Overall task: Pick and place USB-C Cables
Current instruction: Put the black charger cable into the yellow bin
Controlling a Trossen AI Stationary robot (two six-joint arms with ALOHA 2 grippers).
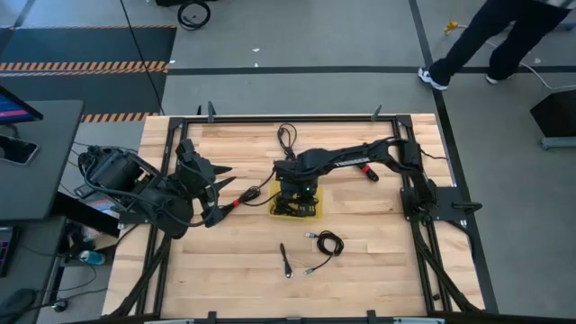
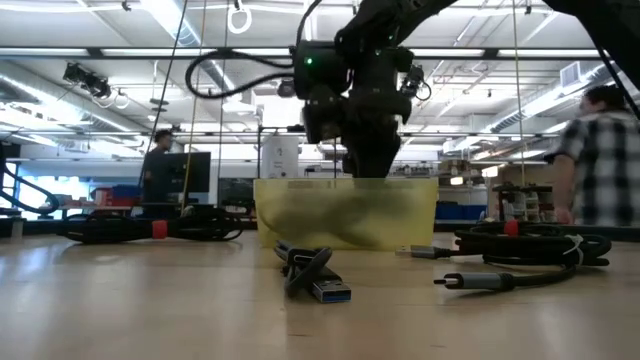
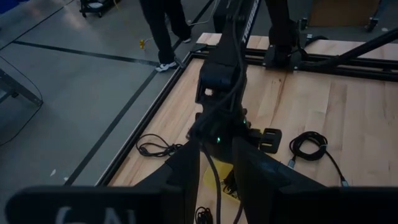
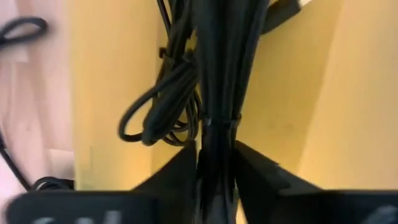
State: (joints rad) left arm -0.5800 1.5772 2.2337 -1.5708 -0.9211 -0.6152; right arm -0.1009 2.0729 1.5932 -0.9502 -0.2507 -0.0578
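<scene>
A yellow bin point(image 1: 299, 209) stands mid-table, and my right gripper point(image 1: 297, 193) reaches down into it. In the right wrist view a bundled black USB-C cable point(image 4: 217, 74) fills the gap between its fingers, above the bin's floor point(image 4: 106, 93), beside a second looped cable point(image 4: 158, 112). More USB-C cables lie on the wood: a coil point(image 1: 328, 241), a straight bundle point(image 1: 285, 259), one with a red tie point(image 1: 369, 171), one at the far side point(image 1: 286, 135) and one with a red part point(image 1: 241, 202). My left gripper point(image 3: 216, 146) hovers open over the table's left. My right gripper has the bundled cable between its two fingers, at the bundle's tied waist point(image 4: 216, 124). The fingers point(image 4: 180, 168) come from above, pointing down into the bin, one on each side and across the bundle's length. The rest of the bundle stretches out over the bin's floor.
In the low view a plug-ended bundle point(image 2: 315, 280) and a grey-ended cable point(image 2: 490, 280) lie in front of the bin point(image 2: 345, 212). A black frame point(image 1: 423, 193) runs round the table. One person walks beyond the far right corner point(image 1: 486, 45) and another stands in the background at the left.
</scene>
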